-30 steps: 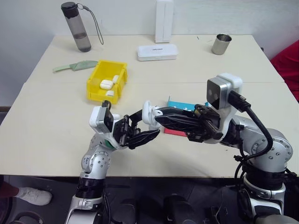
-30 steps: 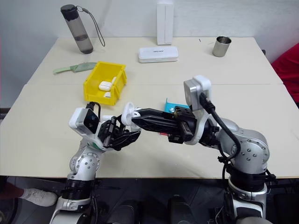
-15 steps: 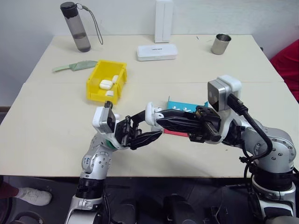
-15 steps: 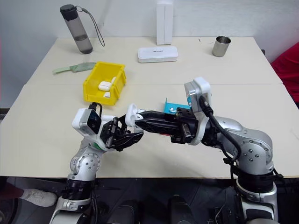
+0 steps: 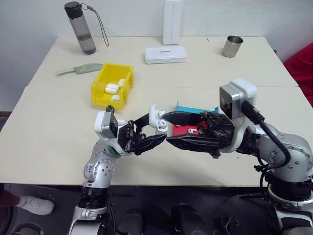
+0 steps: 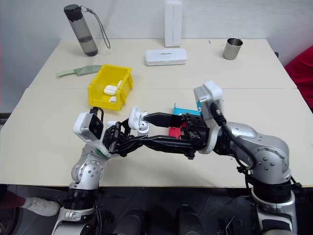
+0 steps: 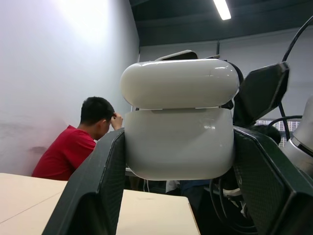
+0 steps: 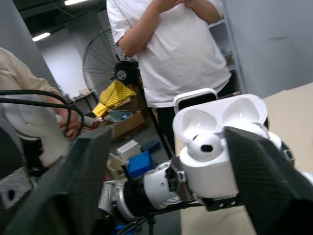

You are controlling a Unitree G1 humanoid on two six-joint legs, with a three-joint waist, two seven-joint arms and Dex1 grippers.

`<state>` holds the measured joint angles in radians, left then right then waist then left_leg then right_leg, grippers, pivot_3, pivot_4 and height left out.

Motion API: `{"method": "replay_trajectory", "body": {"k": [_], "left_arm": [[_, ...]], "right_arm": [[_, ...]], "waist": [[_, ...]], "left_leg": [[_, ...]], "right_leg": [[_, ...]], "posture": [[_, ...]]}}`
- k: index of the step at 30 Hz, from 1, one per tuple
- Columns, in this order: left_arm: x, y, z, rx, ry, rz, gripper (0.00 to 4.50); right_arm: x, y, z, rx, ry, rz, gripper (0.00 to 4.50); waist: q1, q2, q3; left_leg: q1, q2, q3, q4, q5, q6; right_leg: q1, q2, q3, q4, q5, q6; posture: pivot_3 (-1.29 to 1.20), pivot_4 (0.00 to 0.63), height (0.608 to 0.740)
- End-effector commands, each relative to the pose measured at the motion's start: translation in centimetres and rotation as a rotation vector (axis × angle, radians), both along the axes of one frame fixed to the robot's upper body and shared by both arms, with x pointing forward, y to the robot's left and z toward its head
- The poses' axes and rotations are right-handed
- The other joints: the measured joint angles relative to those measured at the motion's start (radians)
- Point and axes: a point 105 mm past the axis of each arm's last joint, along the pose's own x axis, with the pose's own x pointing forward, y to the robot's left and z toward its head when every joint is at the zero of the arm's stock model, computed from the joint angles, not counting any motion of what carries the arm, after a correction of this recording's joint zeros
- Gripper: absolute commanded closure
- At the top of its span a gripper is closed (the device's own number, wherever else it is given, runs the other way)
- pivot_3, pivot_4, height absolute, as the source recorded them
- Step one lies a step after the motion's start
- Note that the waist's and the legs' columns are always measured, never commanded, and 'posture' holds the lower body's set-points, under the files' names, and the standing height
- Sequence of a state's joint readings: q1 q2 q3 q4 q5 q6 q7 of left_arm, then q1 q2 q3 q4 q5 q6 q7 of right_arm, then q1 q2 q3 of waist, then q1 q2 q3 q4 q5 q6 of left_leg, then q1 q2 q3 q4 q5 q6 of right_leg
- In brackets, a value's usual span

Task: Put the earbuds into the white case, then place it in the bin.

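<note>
Since a second ago the right gripper has spread its two fingers wide apart, one now swung clear toward the table's front edge and one still at the case, where before they were pinched together at it. Nothing is held between them. The case sits in mid-air above the table's front half, clamped between the left gripper's fingers, which press on its two sides. Its lid is tipped open, and in the right wrist view an earbud sits in one socket of the case's body.

Behind and to the left stands the yellow bin, with other white cases inside it. A blue and red tray lies on the table just behind the right gripper, partly hidden by it. Farther back are a flat white box, a tall white box, a dark bottle, a metal cup and a green knife-like tool. A person in a white shirt stands in the right wrist view, and another in red sits in the left wrist view.
</note>
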<state>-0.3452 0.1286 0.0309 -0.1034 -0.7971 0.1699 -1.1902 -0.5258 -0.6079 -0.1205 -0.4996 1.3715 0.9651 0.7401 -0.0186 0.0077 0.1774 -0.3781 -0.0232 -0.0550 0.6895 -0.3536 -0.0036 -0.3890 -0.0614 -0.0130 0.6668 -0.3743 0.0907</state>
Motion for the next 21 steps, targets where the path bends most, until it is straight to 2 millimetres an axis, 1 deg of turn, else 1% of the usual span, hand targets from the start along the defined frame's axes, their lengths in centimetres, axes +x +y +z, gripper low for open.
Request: {"method": "replay_trajectory", "body": {"k": [1,5,7,9,10,13,15,16,18,21], "left_arm": [[-0.6,0.5,0.8,-0.014,-0.046,-0.003,1.72],[-0.4,0.9,0.4,0.01,-0.044,0.016,1.72],[-0.2,1.0,0.2,0.048,-0.059,0.05,1.72],[0.5,0.9,-0.2,0.106,-0.063,0.096,1.72],[0.8,0.7,-0.7,0.167,-0.087,0.128,1.72],[1.8,0.2,-2.8,0.407,-0.155,0.197,1.72],[2.1,-0.2,-3.9,0.553,-0.204,0.199,1.72],[2.3,-0.4,-4.3,0.614,-0.234,0.207,1.72],[2.6,-0.9,-4.4,0.659,-0.256,0.209,1.72],[2.7,-1.5,-4.8,0.722,-0.272,0.199,1.72]], "right_arm": [[-0.7,-2.1,-0.2,-0.046,0.036,-0.019,0.03],[-0.1,-3.7,-0.5,-0.056,0.023,-0.13,0.03],[0.0,-4.8,-1.0,-0.088,-0.002,-0.195,0.03],[0.1,-5.6,-1.8,-0.132,-0.033,-0.255,0.4],[0.0,-5.8,-1.8,-0.129,-0.065,-0.268,0.6],[0.1,-5.9,-1.6,-0.145,-0.152,-0.293,1.69],[0.1,-5.1,-1.8,-0.188,-0.232,-0.275,2.35],[0.2,-4.6,-1.8,-0.196,-0.249,-0.262,2.76],[0.5,-3.6,-1.6,-0.191,-0.292,-0.25,3.47],[0.8,-1.8,-2.0,-0.223,-0.33,-0.211,4.48]], "waist": [[0.012,0.0,0.0],[0.021,0.0,0.0],[0.023,-0.001,0.0],[0.026,-0.001,0.001],[0.03,-0.001,0.001],[0.031,-0.001,0.001],[0.031,-0.001,0.001],[0.029,-0.001,0.001],[0.029,-0.001,0.001],[0.031,-0.001,0.001]], "left_leg": [[0.0,0.0,0.0,0.0,0.0,0.0],[0.0,0.0,0.0,-0.001,0.0,0.001],[0.001,0.0,0.0,-0.001,0.0,0.001],[0.002,0.0,0.0,-0.001,0.0,0.001],[0.003,0.0,0.0,-0.002,0.0,0.001],[0.006,0.0,0.0,-0.003,0.0,0.002],[0.008,0.0,0.0,-0.004,0.0,0.002],[0.009,0.0,0.0,-0.005,0.0,0.002],[0.009,0.0,0.0,-0.005,0.0,0.002],[0.008,0.0,-0.001,-0.005,0.0,0.001]], "right_leg": [[0.001,0.0,0.0,-0.003,0.0,0.0],[0.004,0.0,-0.001,-0.006,0.0,0.0],[0.005,0.0,-0.001,-0.006,0.0,0.0],[0.006,0.0,-0.002,-0.007,0.0,0.0],[0.007,0.0,-0.002,-0.008,0.0,0.0],[0.01,0.001,-0.001,-0.009,0.0,0.0],[0.011,0.001,-0.001,-0.01,0.0,0.0],[0.011,0.001,-0.001,-0.01,0.0,0.0],[0.011,0.001,-0.001,-0.01,0.0,0.0],[0.011,0.001,-0.001,-0.011,0.0,0.0]], "posture": [[0.0,0.15,0.74],[0.0,0.15,0.74],[0.0,0.15,0.74],[0.0,0.15,0.74],[0.0,0.15,0.74],[0.0,0.15,0.74],[0.0,0.15,0.74],[0.0,0.15,0.74],[0.0,0.15,0.74],[0.0,0.15,0.74]]}}
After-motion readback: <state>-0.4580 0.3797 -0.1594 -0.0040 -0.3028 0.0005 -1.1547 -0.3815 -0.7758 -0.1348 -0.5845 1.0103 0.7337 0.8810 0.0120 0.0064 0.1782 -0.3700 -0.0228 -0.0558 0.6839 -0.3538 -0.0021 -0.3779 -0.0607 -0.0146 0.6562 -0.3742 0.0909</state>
